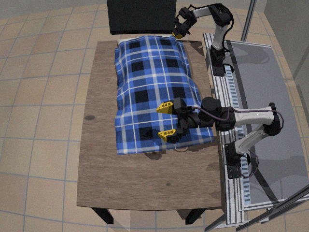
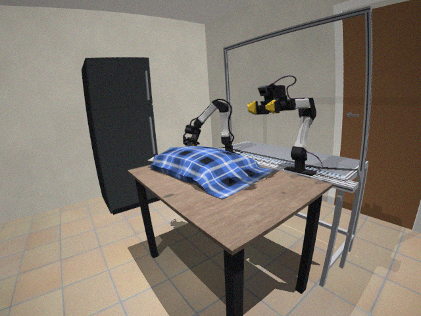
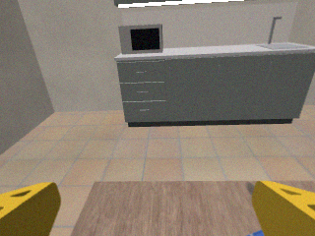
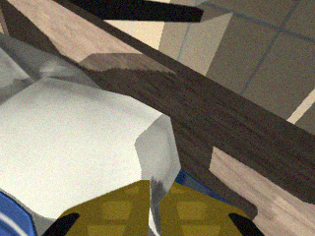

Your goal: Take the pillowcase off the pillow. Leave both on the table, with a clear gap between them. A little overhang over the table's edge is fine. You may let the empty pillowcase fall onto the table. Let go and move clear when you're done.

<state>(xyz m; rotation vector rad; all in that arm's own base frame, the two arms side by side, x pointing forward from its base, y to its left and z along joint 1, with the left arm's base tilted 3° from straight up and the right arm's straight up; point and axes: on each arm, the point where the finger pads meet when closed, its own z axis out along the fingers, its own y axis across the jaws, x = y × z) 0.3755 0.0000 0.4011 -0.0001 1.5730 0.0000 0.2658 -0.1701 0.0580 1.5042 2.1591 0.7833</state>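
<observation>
At the far end of the table (image 1: 149, 184) (image 2: 221, 217) (image 3: 162, 211) (image 4: 197, 110), beside the corner of the bedding, the right gripper (image 1: 177, 36) (image 2: 192, 145) (image 4: 155, 189) has its yellow fingers pressed nearly together, with a thin fold of white pillow (image 1: 122, 40) (image 2: 150, 159) (image 4: 74, 143) pinched between the tips. The plaid pillowcase (image 1: 149, 82) (image 2: 204, 163) (image 3: 256, 233) (image 4: 12, 216) covers nearly all of the pillow, which shows white only at that open end, so the main pull probably remains. The left gripper (image 1: 157, 122) (image 2: 260, 108) (image 3: 156, 190) is spread wide above the other end and grips nothing. The likeliest trouble is a slip: the hold on the pillow looks small and sits at a corner, so a quick tug could slide the cloth out of the fingers. With nothing gripping the case, pulling the pillow could simply drag both along together, still nested. Since the open end already reaches the table's far edge, a long pull that way might carry the pillow over the side. A one-cornered pull may also twist the pillow and jam it in the case. Pinning or gripping the closed end with the left gripper first should lessen the dragging.
</observation>
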